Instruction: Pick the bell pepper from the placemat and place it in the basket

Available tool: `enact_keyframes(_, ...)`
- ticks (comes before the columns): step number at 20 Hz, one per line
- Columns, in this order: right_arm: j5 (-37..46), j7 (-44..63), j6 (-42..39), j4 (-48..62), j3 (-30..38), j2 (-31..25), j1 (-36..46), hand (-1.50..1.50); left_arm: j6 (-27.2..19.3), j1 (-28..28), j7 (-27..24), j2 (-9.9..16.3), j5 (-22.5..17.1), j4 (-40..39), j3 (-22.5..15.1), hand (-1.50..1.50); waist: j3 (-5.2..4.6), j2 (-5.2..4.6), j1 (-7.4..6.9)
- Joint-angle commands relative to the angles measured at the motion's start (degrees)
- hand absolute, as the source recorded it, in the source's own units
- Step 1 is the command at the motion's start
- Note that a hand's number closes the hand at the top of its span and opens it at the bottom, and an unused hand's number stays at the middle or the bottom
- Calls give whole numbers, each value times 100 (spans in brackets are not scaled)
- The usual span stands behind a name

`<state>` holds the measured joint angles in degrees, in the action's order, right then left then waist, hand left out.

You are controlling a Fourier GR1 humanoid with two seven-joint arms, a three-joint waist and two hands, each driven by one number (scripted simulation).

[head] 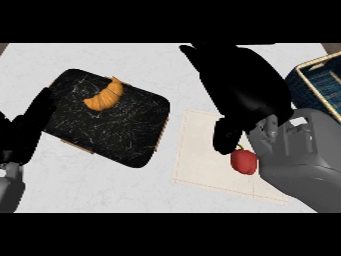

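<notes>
A small red bell pepper (244,161) lies on the pale placemat (202,160) right of centre. My right hand (239,85) hovers over the mat's far right part with its fingers stretched away from me, open. Its thumb (226,136) points down and ends just above and left of the pepper; I cannot tell whether it touches it. The grey wrist sits right beside the pepper. The woven basket (311,70), blue inside with a tan rim, stands at the far right, partly behind the right forearm. My left hand (16,131) rests open at the left edge, fingers up.
A black slate board (129,130) lies left of the placemat with a croissant (105,96) on its far part. Its left corner is next to my left hand. The white counter ends in a dark strip at the far left.
</notes>
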<state>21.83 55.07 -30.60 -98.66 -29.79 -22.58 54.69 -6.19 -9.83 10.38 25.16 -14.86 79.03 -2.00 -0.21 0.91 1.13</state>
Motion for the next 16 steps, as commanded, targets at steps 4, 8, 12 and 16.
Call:
enact_keyframes(4,-1710,1395,-1488,-61,753,-143,341,-150,79,226,-87,-16,-15,28,66,0,5,-7,-4)
enact_keyframes(8,-2688,1767,-1368,-847,1117,-448,39,-150,-32,-59,30,-80,73,-124,91,0,10,-6,106)
enact_keyframes(12,-2779,1401,-879,-2038,1510,-1194,-992,-150,150,-103,2,34,-10,-44,266,0,18,-38,58)
enact_keyframes(16,-2587,846,-749,-2699,1820,-1464,-2069,-150,84,-289,103,-117,172,-132,161,0,22,-68,27)
